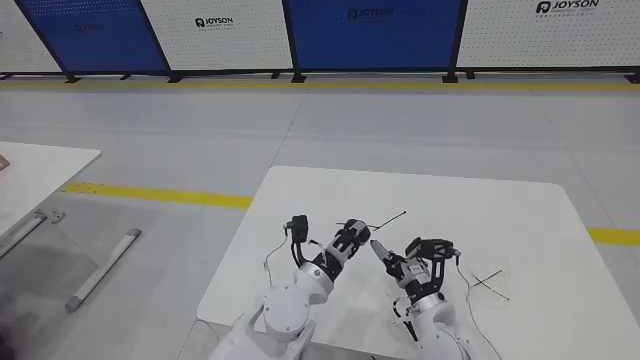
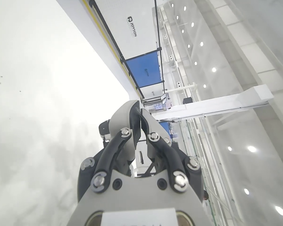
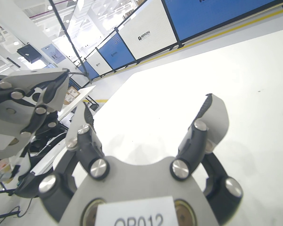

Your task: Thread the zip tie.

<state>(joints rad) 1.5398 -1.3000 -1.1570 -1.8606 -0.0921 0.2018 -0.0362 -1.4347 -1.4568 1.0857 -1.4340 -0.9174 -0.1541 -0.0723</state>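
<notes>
- The left gripper (image 1: pixel 354 232), a grey two-fingered pincer with black ribbed pads, sits over the near middle of the flat white rectangular table (image 1: pixel 300 210). In the top view it points towards 2 o'clock.
- Its fingers are pressed together on one end of the thin black plastic zip tie (image 1: pixel 388 220). The left wrist view shows the left gripper (image 2: pixel 140 109) with its pads meeting at the tips.
- In the top view the zip tie sticks out from that pinch towards 2 o'clock. Its free end stops over bare table top, apart from everything else.
- In the right wrist view the left gripper (image 3: pixel 66 72) is closed, and a short stretch of the zip tie (image 3: pixel 77 73) comes out of its tips.
- The right gripper (image 1: pixel 383 253), of the same grey build, is just beside the left one, at about 4 o'clock from it, and points towards 10 o'clock. The two sets of tips are near each other but apart.
- In its own wrist view the right gripper (image 3: pixel 147 110) has its fingers spread wide, with bare table top between them. It is not touching the zip tie.
- A few thin dark strips (image 1: pixel 490 282) lie crossed on the table at 3 o'clock from the right gripper, well apart from both pincers.
- Beyond the table at 12 o'clock is grey floor with a painted yellow line (image 1: pixel 150 195), and behind it a fence of blue and white panels (image 1: pixel 370 10).
- A second white table (image 1: pixel 40 170) stands at 9 o'clock, well apart.
</notes>
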